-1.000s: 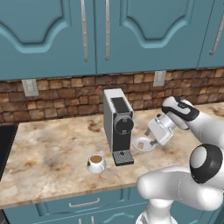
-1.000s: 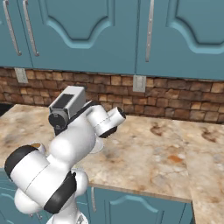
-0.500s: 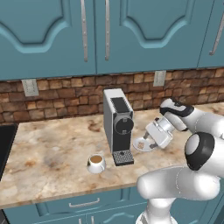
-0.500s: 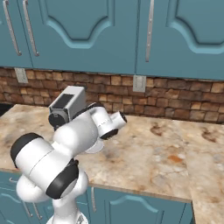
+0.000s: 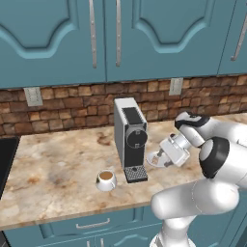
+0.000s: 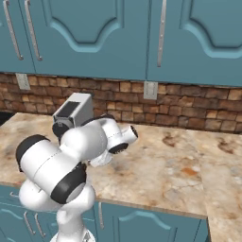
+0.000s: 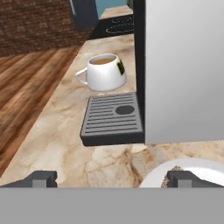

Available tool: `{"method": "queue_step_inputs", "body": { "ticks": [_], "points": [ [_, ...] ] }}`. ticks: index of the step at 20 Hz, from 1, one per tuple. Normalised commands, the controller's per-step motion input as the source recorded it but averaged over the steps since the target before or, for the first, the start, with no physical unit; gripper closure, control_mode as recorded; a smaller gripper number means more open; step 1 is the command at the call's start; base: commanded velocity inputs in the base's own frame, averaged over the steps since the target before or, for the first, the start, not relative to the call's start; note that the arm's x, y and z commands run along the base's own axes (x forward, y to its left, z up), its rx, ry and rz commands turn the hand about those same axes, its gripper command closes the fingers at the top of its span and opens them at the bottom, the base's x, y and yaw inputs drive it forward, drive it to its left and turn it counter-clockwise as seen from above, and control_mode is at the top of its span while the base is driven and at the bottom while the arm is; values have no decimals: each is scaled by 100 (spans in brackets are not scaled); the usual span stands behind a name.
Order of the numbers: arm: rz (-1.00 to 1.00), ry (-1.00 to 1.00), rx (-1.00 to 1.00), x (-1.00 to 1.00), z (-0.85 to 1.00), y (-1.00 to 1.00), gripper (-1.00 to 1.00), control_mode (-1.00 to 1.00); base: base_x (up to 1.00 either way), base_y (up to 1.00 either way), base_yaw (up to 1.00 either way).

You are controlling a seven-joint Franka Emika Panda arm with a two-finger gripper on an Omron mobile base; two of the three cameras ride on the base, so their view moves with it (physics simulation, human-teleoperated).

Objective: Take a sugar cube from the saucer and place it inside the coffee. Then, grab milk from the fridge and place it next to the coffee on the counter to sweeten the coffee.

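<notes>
A white Panda arm bends low over the counter [image 5: 58,169] in a simulated kitchen, seen from the left base camera; its gripper [image 5: 163,155] hangs just above the saucer [image 5: 155,159], which lies right of the grey-and-black coffee machine [image 5: 130,138], while the coffee [image 5: 105,180] stands in its white cup at the front left of the machine's drip tray [image 5: 135,174]; against the picture of a second ago the hand has dropped and turned in toward the plate, and the elbow has risen slightly; from the right base camera the arm's white links cover most of the working area, with the coffee machine [image 6: 72,113] rising behind them and the marbled counter [image 6: 179,179] running bare to the right; here too the elbow has risen slightly over the last second; from the hand camera the two dark finger tips of the gripper [image 7: 111,178] stand spread wide with nothing between them, the rim of the saucer [image 7: 192,168] curves in at the lower right, and a small brownish speck beside the right tip is probably the sugar cube [image 7: 173,169], though too little shows to be sure; beyond sit the drip tray [image 7: 113,119] and the coffee [image 7: 103,72]; the descent suggests the pick of the cube is close, nothing is grasped yet, and the milk errand has not begun.
</notes>
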Motion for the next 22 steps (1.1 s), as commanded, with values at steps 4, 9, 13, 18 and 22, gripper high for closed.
{"method": "queue_step_inputs", "body": {
  "ticks": [4, 9, 13, 18, 22],
  "points": [
    [0, 0, 5, 17, -13, 0, -100, -100, 0, 0, 0],
    [0, 0, 1, 24, 0, 0, -100, -100, 0, 0, 0],
    [0, 0, 0, 21, -5, -5, -100, -100, 0, 0, 0],
    [0, 0, 0, 12, -28, 0, -100, -100, 0, 0, 0],
    [0, 0, 0, 21, -20, 0, -100, -100, 0, 0, 0]
  ]
}}
